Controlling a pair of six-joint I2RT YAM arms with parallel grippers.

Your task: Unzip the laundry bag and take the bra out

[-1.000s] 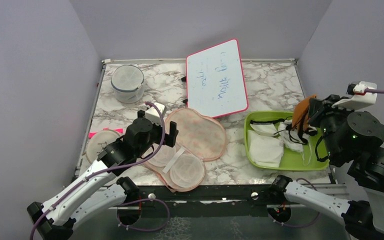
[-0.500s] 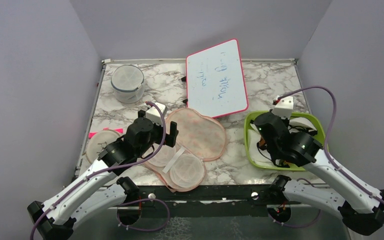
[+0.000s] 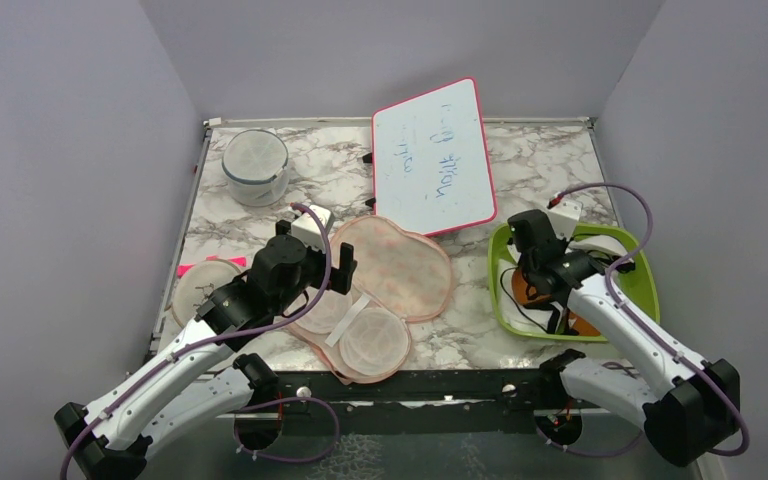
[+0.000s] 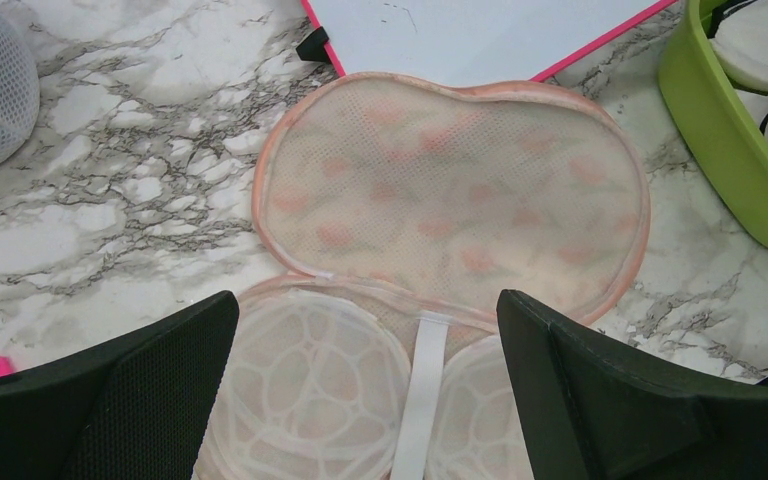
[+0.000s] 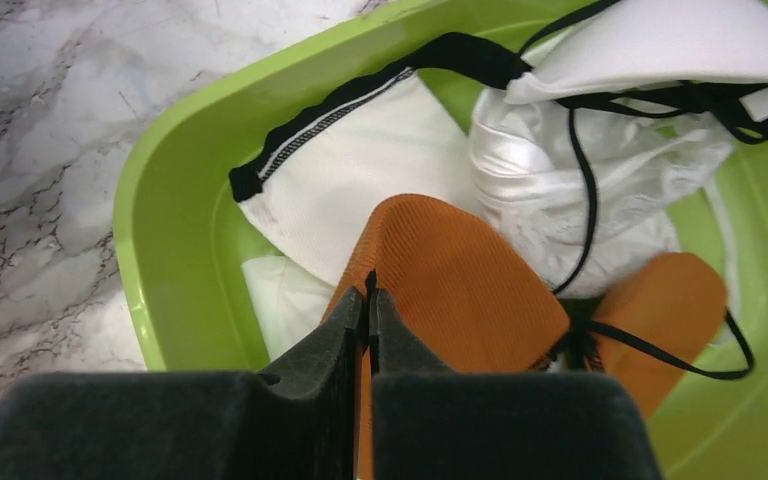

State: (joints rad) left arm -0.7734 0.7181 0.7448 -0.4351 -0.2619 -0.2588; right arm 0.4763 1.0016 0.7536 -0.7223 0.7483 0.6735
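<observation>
The peach-pink laundry bag (image 3: 400, 265) lies opened flat on the marble table, its mesh lid (image 4: 450, 200) folded back and two white dome inserts (image 4: 310, 370) showing. My left gripper (image 3: 338, 272) hovers over the bag's near half, open and empty (image 4: 370, 310). The rust-orange bra (image 5: 460, 280) with black straps lies in the green tray (image 3: 640, 285) on top of white garments. My right gripper (image 5: 370, 300) is shut on the edge of one orange cup, above the tray (image 3: 538, 285).
White garments with black straps (image 5: 360, 140) fill the tray (image 5: 160, 230). A pink-rimmed whiteboard (image 3: 435, 155) lies behind the bag. A white mesh cylinder (image 3: 256, 165) stands at back left. A white disc pouch (image 3: 203, 285) lies at left. The tray's rim (image 4: 720, 110) is close to the bag's right.
My right arm swung down from high at the right to above the green tray, bringing the orange bra with it. The left arm and the bag have not moved.
</observation>
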